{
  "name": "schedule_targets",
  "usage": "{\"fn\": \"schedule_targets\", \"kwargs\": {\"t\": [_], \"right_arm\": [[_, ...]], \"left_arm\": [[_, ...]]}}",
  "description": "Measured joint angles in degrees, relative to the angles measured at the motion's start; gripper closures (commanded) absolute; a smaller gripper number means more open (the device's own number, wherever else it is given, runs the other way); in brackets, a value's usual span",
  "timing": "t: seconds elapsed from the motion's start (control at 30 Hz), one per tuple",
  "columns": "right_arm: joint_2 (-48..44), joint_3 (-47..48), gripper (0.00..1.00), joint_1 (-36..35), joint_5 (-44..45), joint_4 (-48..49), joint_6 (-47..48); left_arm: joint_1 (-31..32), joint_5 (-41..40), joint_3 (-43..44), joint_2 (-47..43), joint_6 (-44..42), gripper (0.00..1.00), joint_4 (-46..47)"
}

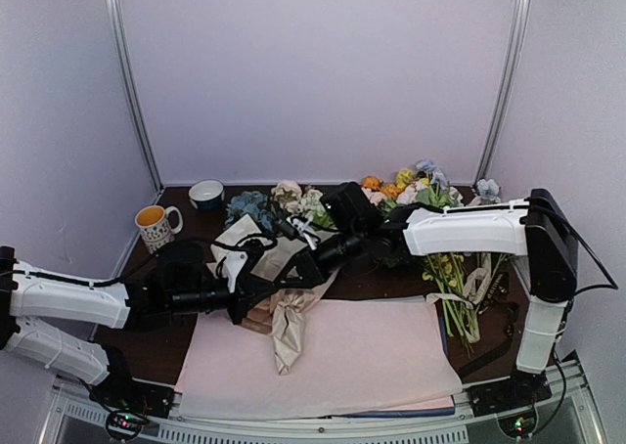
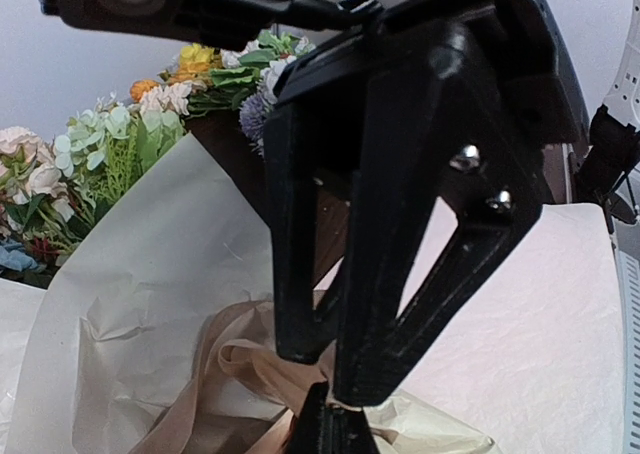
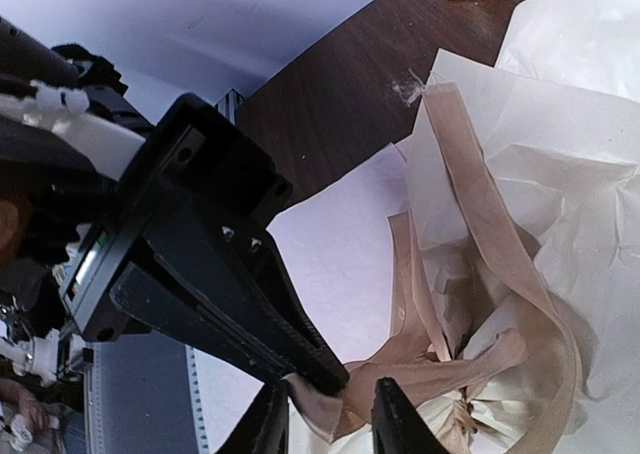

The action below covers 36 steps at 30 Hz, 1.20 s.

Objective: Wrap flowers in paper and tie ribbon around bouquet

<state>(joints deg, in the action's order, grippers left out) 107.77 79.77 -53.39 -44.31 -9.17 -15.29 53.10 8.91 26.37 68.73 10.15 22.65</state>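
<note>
The left gripper [image 3: 322,376] is pinched shut on one end of the narrow, glossy tan satin ribbon [image 3: 500,244]. Its arm stretches low across the table to the crumpled beige paper cone of the bouquet [image 1: 286,329]. The right gripper [image 3: 330,429] reaches in from the cone's other side, wrist dipped. Its jaws stand partly apart astride that same ribbon end at the cone's gathered neck. The rest of the ribbon loops over the cone.
</note>
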Motion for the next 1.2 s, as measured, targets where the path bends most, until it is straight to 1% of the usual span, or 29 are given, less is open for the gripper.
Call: {"fn": "schedule_targets", "kwargs": {"t": [0.17, 0.27, 0.3, 0.33, 0.4, 0.43, 0.47, 0.53, 0.6, 0.73, 0.77, 0.83, 0.93, 1.0, 1.07, 1.2], "right_arm": [[0.5, -0.6, 1.00, 0.0, -1.9, 0.7, -0.3], [0.5, -1.4, 1.00, 0.0, -2.8, 1.8, -0.7], [0.5, -1.6, 1.00, 0.0, -2.9, 2.2, -0.7], [0.5, -1.8, 1.00, 0.0, -2.9, 2.4, -0.7], [0.4, -2.5, 1.00, 0.2, -2.8, 2.9, -0.7], [0.3, -2.9, 1.00, 0.2, -2.9, 2.9, -0.7], [0.2, -3.4, 1.00, 0.3, -2.6, 3.0, -0.7], [-0.2, -4.9, 1.00, 0.5, -2.3, 3.0, -0.7], [-0.7, -6.3, 1.00, 0.7, -1.9, 2.9, -0.7], [-1.0, -7.4, 1.00, 1.0, -1.4, 2.4, -0.5], [-1.2, -7.4, 1.00, 1.1, -1.3, 2.3, -0.5], [-1.5, -7.4, 1.00, 1.2, -0.9, 2.3, -0.5], [-1.8, -7.4, 1.00, 1.3, -0.4, 2.3, -0.5], [-1.8, -7.5, 1.00, 1.5, -0.2, 2.3, -0.5], [-1.9, -7.7, 1.00, 1.7, -0.2, 2.3, -0.5], [-1.9, -8.2, 1.00, 1.9, -0.1, 2.3, -0.7]], "left_arm": [[0.0, -0.2, 0.0, 0.0, 0.1, 1.00, -0.4], [-0.2, -0.2, 0.0, 0.0, 0.1, 1.00, -0.6], [-0.2, -0.1, 0.0, 0.0, 0.1, 0.96, -0.8], [-0.3, -0.1, 0.0, 0.0, 0.1, 0.82, -1.0], [-0.4, 0.2, 0.5, 0.0, 0.1, 0.64, -2.4], [-0.7, 0.1, 1.1, -0.1, 0.4, 0.57, -4.2], [-1.2, 0.2, 1.6, -0.3, 0.5, 0.52, -5.5], [-2.2, 0.4, 2.9, -1.0, 0.7, 0.47, -8.1], [-3.6, 0.7, 4.6, -1.9, 0.9, 0.47, -10.4], [-9.0, 2.0, 8.4, -0.9, 1.8, 0.64, -14.8], [-10.3, 2.8, 9.4, 0.5, 2.0, 0.66, -15.9], [-12.0, 4.2, 11.6, 4.3, 1.9, 0.67, -18.5], [-12.3, 7.7, 13.7, 10.0, 1.1, 0.63, -21.4], [-12.2, 10.1, 13.7, 12.5, 0.6, 0.61, -22.7], [-12.2, 11.3, 13.7, 13.8, 0.0, 0.65, -23.6], [-12.2, 10.9, 15.5, 16.5, -1.2, 0.72, -24.9]]}}
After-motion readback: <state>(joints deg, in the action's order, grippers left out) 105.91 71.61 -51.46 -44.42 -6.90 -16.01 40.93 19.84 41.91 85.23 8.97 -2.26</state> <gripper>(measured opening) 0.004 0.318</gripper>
